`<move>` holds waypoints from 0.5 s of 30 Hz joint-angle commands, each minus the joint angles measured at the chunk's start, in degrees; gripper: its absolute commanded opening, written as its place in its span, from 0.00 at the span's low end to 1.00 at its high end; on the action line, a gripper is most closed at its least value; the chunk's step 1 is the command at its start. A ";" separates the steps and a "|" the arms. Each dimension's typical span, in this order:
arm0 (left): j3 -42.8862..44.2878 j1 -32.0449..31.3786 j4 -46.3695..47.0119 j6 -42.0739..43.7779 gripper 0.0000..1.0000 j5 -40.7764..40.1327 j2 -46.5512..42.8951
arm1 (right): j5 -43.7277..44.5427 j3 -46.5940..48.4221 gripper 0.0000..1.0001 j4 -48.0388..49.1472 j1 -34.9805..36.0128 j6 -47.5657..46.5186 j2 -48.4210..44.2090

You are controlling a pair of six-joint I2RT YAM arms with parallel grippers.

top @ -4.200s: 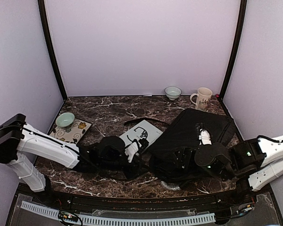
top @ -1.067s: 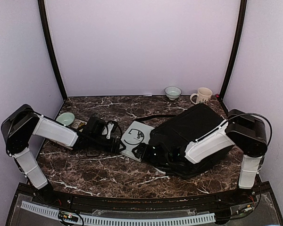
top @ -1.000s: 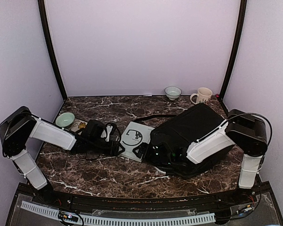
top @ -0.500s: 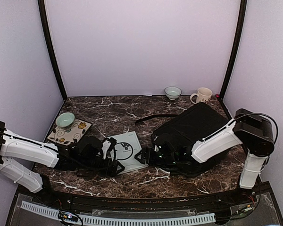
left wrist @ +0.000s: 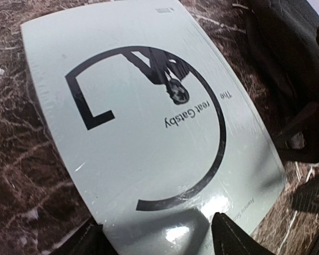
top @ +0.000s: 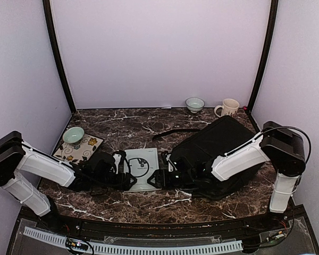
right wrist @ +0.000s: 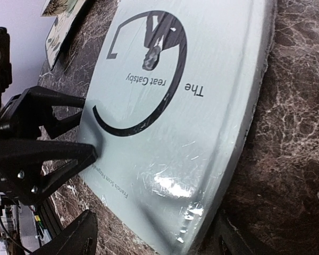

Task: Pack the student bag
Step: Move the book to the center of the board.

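A pale grey book titled "The Great Gatsby" (top: 140,168) lies flat on the marble table between my two grippers. The student bag (top: 223,144), large, black and soft, lies to its right with its strap (top: 175,131) trailing behind. My left gripper (top: 123,176) is open at the book's left edge, and the book (left wrist: 143,122) fills its wrist view, with the gripper (left wrist: 159,241) straddling the near edge. My right gripper (top: 160,178) is open at the book's right side, its jaws either side of a book (right wrist: 175,117) corner. The left gripper's fingers (right wrist: 69,154) touch the opposite edge.
A green bowl (top: 73,135) sits by a patterned tile (top: 80,149) at the left. A small bowl (top: 194,104) and a cream mug (top: 227,108) stand at the back wall. The right arm lies across the bag's front.
The book has slid away from the bag toward the table's front and turned squarer. The left gripper stayed at the book's left edge; the right gripper stayed at its right edge.
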 commanded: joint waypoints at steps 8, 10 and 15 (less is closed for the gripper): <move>-3.66 0.69 14.96 -2.42 0.65 13.80 8.67 | -16.59 2.11 0.72 14.58 1.38 1.37 3.61; -4.03 0.69 16.42 -2.70 0.64 13.93 9.35 | -16.57 2.02 0.71 14.77 1.64 1.36 2.28; -4.34 0.68 19.03 -3.15 0.62 14.93 11.37 | -15.74 2.40 0.68 14.13 1.97 1.01 -0.27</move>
